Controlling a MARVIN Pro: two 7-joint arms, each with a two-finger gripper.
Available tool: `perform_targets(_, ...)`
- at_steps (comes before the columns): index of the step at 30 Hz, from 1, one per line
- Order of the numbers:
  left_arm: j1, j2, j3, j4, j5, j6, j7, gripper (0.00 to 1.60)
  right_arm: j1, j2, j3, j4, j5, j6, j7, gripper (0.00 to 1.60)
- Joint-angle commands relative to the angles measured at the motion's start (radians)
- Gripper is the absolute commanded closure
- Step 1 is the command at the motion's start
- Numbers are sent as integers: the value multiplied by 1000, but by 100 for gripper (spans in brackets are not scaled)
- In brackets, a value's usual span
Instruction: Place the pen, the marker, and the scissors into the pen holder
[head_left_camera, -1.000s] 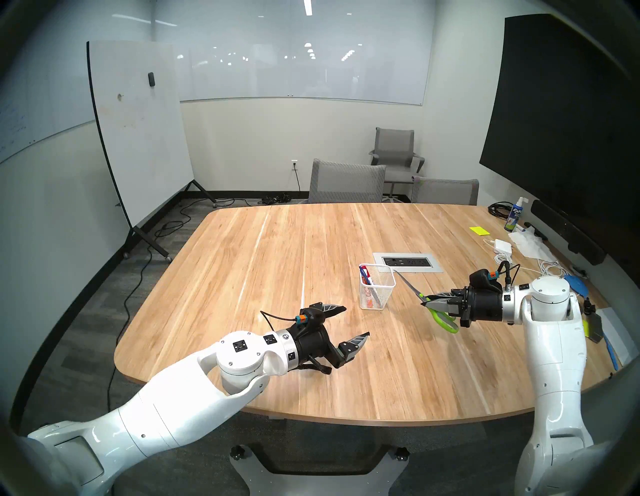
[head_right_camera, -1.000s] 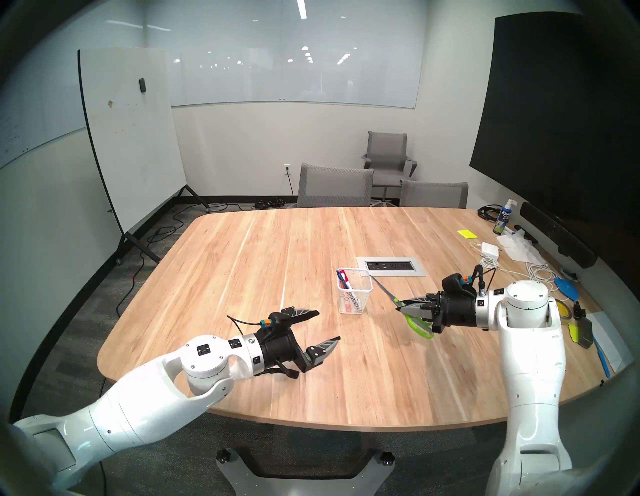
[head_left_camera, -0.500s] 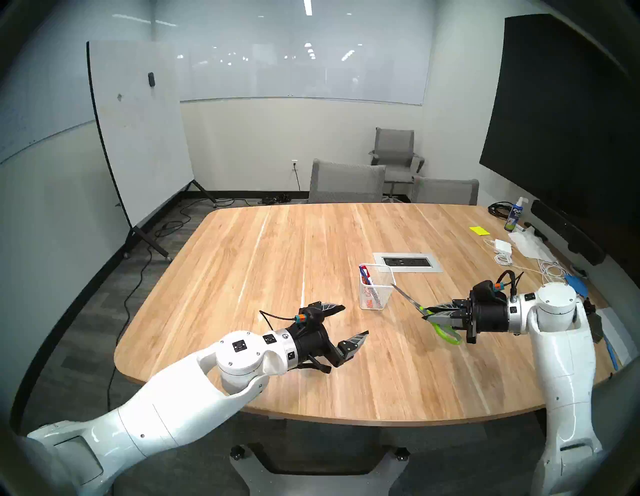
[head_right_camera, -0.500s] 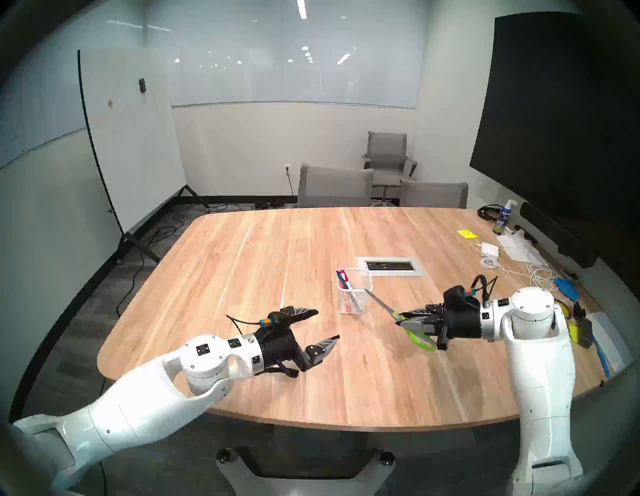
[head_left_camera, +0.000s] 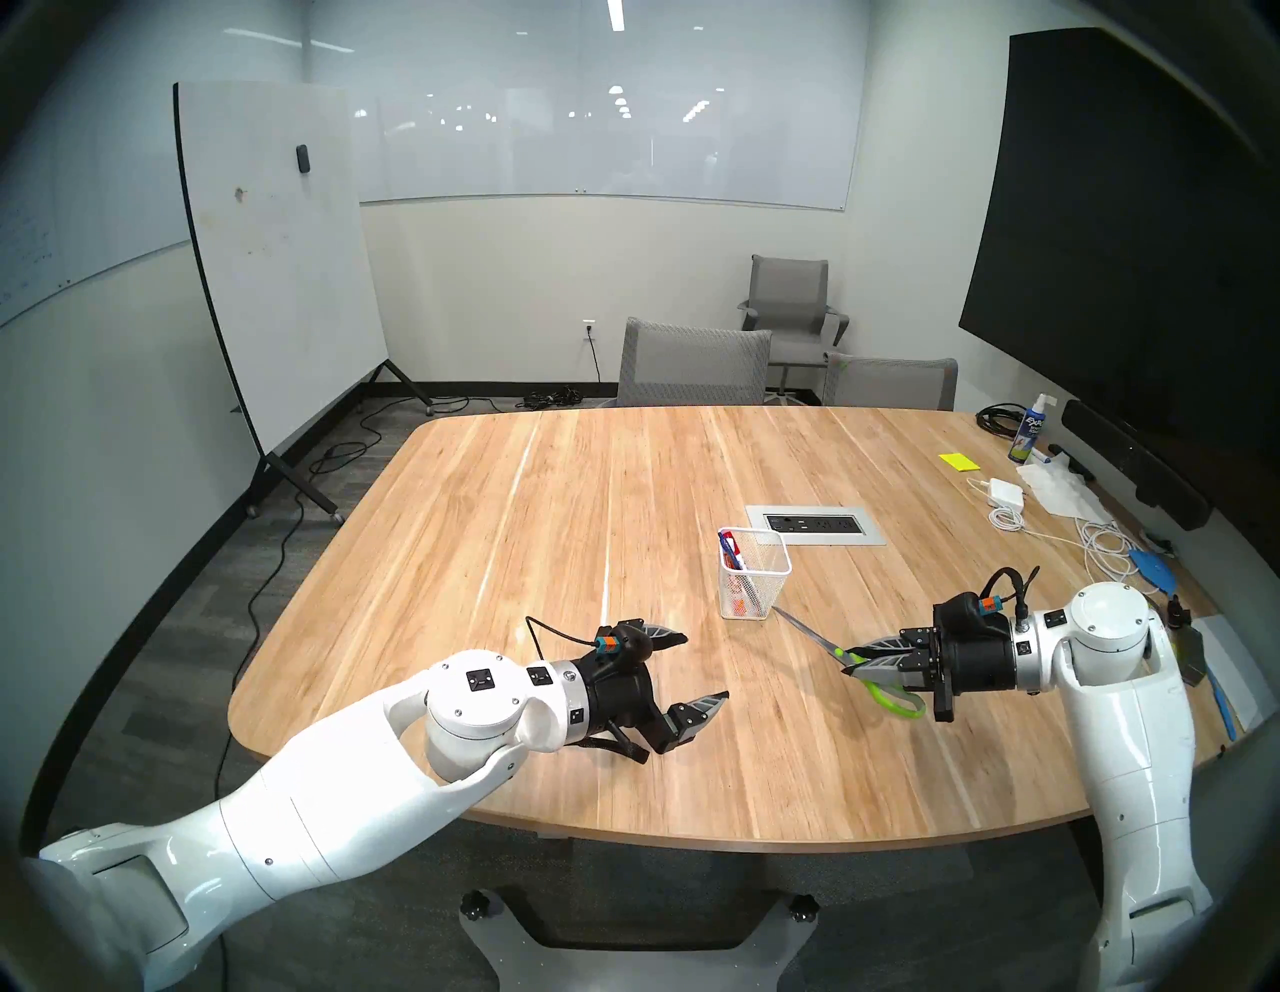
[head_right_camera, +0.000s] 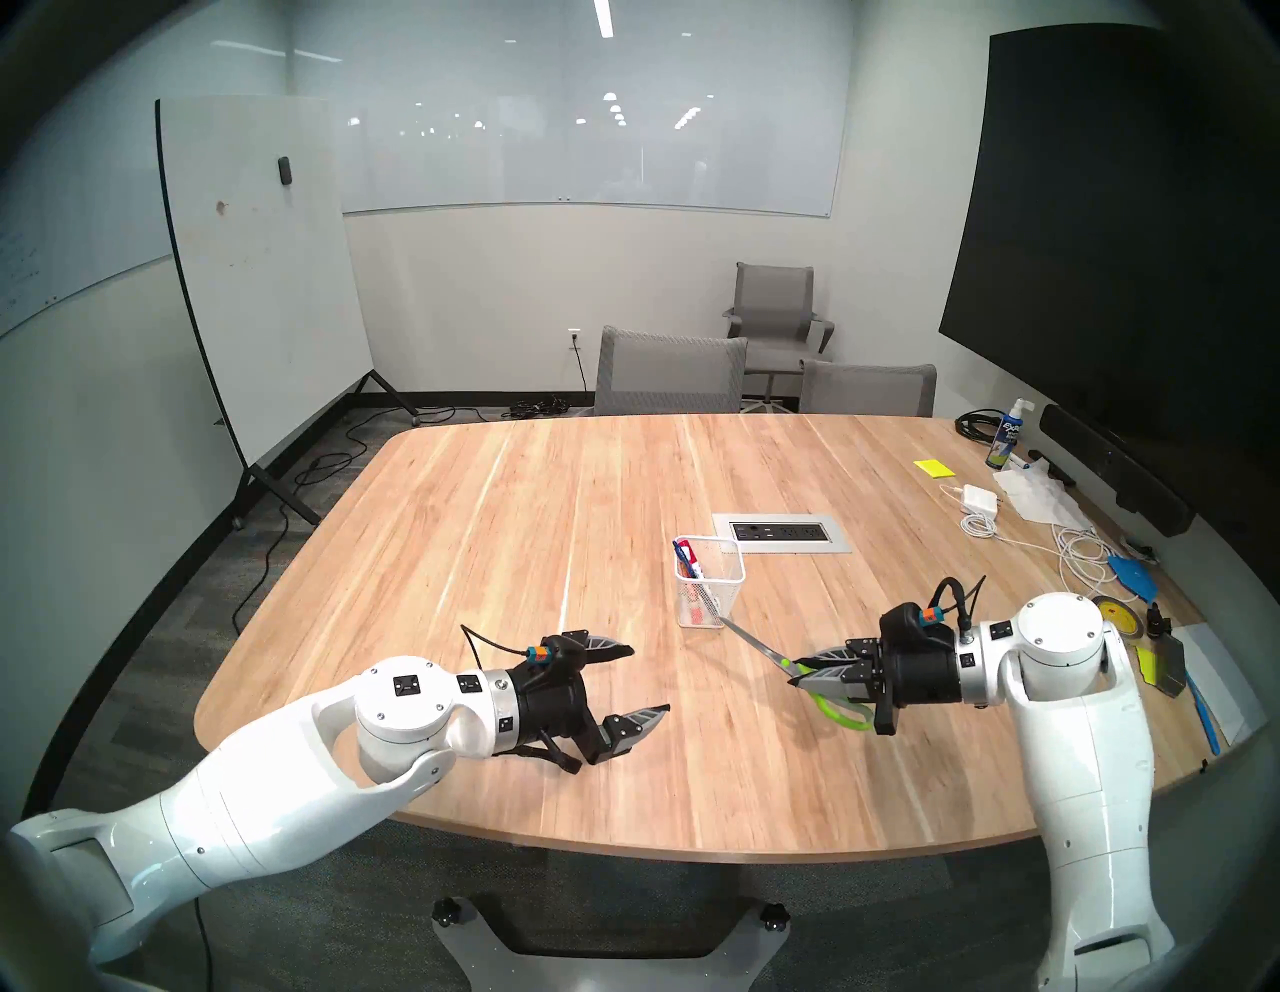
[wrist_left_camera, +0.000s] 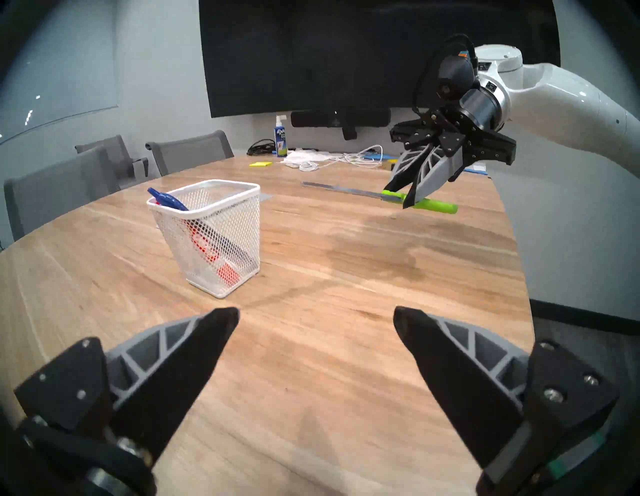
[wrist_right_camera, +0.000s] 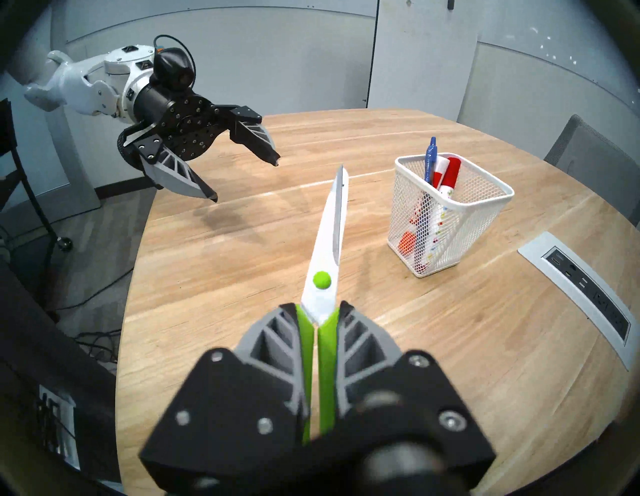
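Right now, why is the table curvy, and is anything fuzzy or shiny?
Head views: the fisheye lens bends the table edges, with a dark rim around. Right wrist view: the scissors blades glare white, and the right tool base nearest the lens is blurred.

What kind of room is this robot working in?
It looks like an office meeting room: a big wooden conference table with grey office chairs at its far side, a rolling whiteboard on the left, and a large dark wall screen on the right.
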Motion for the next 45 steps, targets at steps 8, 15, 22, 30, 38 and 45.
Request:
perform_targets(8, -171, 39, -32, -58, 47, 204, -160, 0, 8, 33, -36, -35, -25, -47, -1, 160)
perform_targets(15, -257, -25, -31, 10, 104, 296, -293, 0, 13, 50, -66, -46, -57, -79, -1, 160)
perform_targets(22, -325, -84, -8, 56, 153, 320, -384, 0, 25, 52, -92, -50, -90, -80, -1, 160)
perform_targets(30, -387, -159, 18, 115, 215, 333, -478, 0, 31, 49, -121, -63, -124, -95, -1, 160)
perform_targets(38, -486, -236, 81, 205, 269, 342, -572, 0, 30, 42, -139, -87, -146, -105, -1, 160)
perform_targets(45, -532, -291, 111, 276, 307, 334, -646, 0, 21, 42, -152, -104, -156, -114, -2, 160)
